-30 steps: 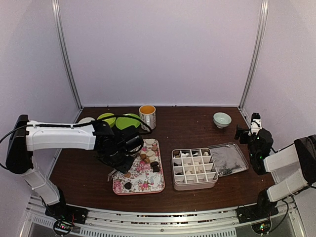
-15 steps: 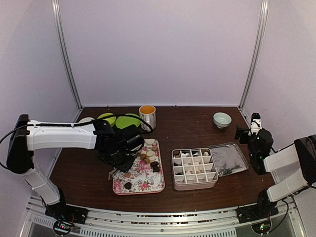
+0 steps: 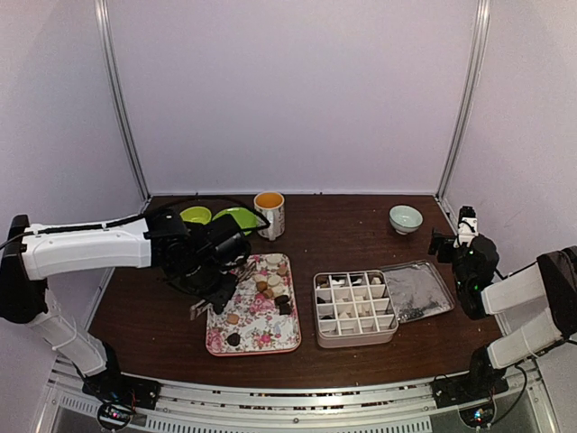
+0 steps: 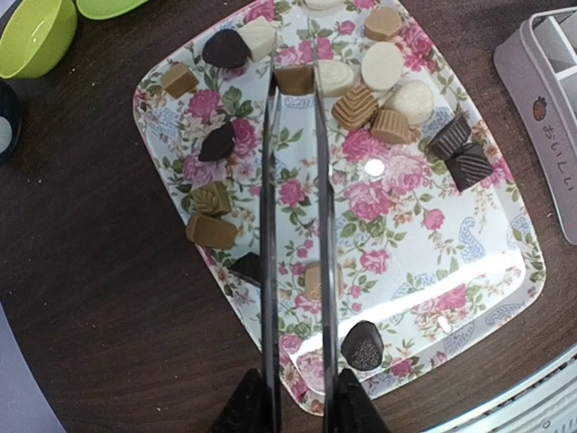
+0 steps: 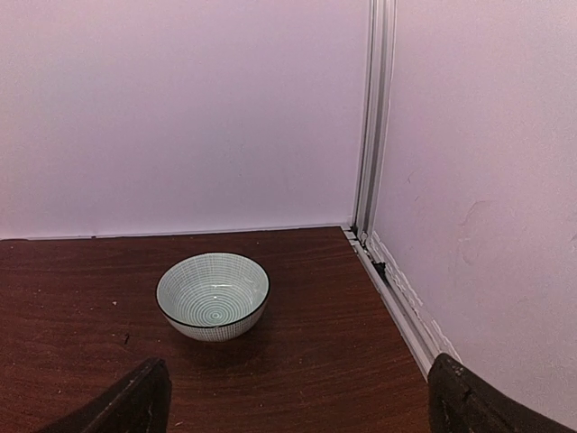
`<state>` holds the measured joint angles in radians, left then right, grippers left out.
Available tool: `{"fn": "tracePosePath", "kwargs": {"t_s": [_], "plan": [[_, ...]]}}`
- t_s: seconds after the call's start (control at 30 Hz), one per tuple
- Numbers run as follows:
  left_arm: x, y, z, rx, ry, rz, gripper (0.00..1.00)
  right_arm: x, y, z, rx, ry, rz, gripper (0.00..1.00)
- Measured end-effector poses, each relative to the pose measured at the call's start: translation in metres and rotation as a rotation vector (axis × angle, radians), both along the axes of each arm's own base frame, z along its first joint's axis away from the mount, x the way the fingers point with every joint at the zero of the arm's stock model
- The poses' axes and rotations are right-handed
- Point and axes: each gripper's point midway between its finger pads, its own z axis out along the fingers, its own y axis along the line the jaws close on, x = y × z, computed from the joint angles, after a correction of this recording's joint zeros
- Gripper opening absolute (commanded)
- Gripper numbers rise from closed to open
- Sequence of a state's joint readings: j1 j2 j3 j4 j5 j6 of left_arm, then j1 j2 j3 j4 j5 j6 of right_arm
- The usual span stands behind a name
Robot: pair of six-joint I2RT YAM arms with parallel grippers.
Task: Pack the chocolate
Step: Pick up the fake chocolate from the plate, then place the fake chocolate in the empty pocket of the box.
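The chocolate lies as several dark, tan and white pieces on a floral tray (image 4: 424, 262) (image 3: 261, 332). My left gripper (image 4: 299, 408) (image 3: 219, 287) is shut on metal tongs (image 4: 270, 225), whose two blades reach over the tray. Between the blade tips sits a tan chocolate (image 4: 294, 79). A tan piece (image 4: 312, 280) and a dark one (image 4: 362, 345) lie near the tray's front. A compartment box (image 3: 354, 307) with a few pieces in it stands right of the tray. My right gripper (image 5: 297, 410) (image 3: 451, 240) is open and empty at the far right.
The box's silver lid (image 3: 416, 290) lies right of the box. A mug (image 3: 270, 213) and two green bowls (image 3: 196, 215) (image 3: 236, 217) stand at the back left, one bowl (image 4: 36, 32) beside the tray. A striped bowl (image 5: 213, 295) (image 3: 406, 217) sits at the back right corner.
My left arm has risen a little, carrying the tongs with it. The tong blades have drawn closer together. The right arm has not moved.
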<state>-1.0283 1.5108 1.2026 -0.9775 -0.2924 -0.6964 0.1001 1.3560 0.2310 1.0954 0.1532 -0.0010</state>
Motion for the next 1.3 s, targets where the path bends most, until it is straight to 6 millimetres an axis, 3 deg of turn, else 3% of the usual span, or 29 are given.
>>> {"fn": "tracePosePath", "kwargs": {"t_s": [0.3, 0.63, 0.77, 0.97, 1.3], "plan": [[-0.011, 0.001, 0.038, -0.102, -0.051, -0.027, 0.23, 0.000, 0.000, 0.000, 0.000, 0.000, 0.000, 1.00], [-0.040, -0.032, 0.063, -0.251, -0.055, -0.162, 0.23, 0.000, 0.000, 0.000, 0.000, 0.000, 0.000, 1.00], [-0.052, -0.059, 0.071, -0.340, -0.047, -0.246, 0.23, 0.000, 0.000, 0.000, 0.000, 0.000, 0.000, 1.00], [-0.066, -0.116, 0.081, -0.443, -0.037, -0.385, 0.23, 0.000, 0.000, 0.000, 0.000, 0.000, 0.000, 1.00], [-0.082, -0.198, 0.058, -0.467, 0.007, -0.545, 0.23, 0.000, 0.000, 0.000, 0.000, 0.000, 0.000, 1.00]]}}
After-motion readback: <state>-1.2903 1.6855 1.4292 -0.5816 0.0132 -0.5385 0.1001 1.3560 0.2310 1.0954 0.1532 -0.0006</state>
